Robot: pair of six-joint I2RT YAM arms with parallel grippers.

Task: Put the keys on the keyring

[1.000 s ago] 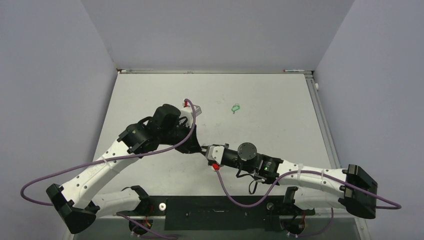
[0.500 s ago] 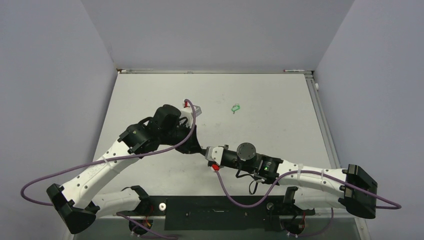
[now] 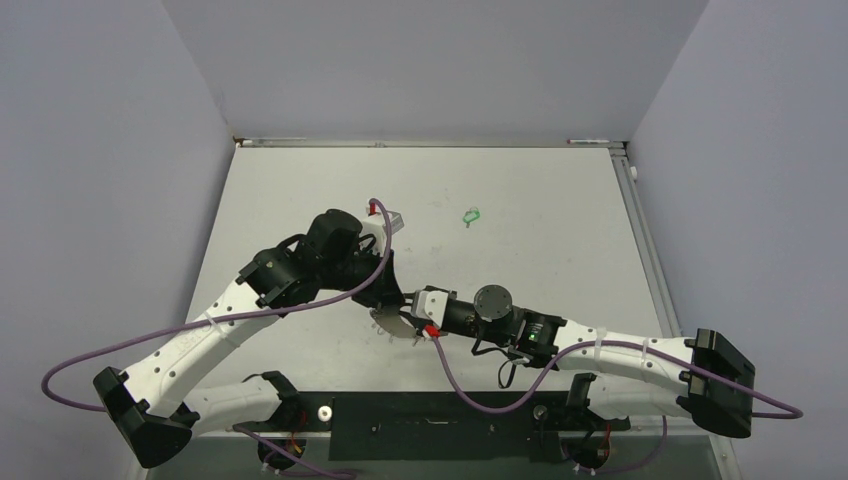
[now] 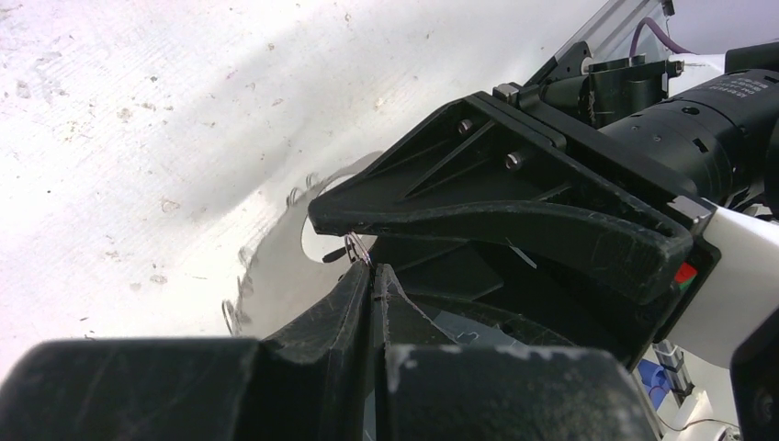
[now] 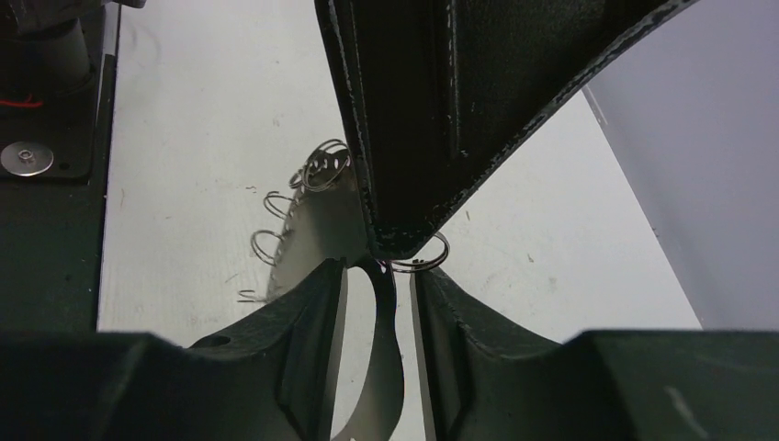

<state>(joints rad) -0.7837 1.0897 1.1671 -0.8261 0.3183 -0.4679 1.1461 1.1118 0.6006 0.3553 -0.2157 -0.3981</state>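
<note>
The keyring (image 3: 390,322), a flat grey metal ring with several small wire loops along its rim, hangs tilted well above the table between both arms. My left gripper (image 4: 372,269) is shut, pinching one small wire loop (image 4: 356,248) on the keyring (image 4: 276,276). My right gripper (image 5: 378,271) stands open with the keyring (image 5: 317,234) edge-on between its fingers, a gap on each side. The left gripper's black fingers (image 5: 413,138) reach down from the top and hold a wire loop (image 5: 418,264). The green keys (image 3: 470,214) lie alone on the table, further back.
Both grippers (image 3: 402,302) meet tip to tip at mid table. A purple cable (image 3: 300,305) trails along the left arm. Grey walls (image 3: 120,180) close the table on three sides. The black base rail (image 3: 430,415) runs along the near edge.
The right gripper's jaws have parted from the keyring. The grey ring now shows below the gripper tips in the top view. The left gripper has stayed shut in place.
</note>
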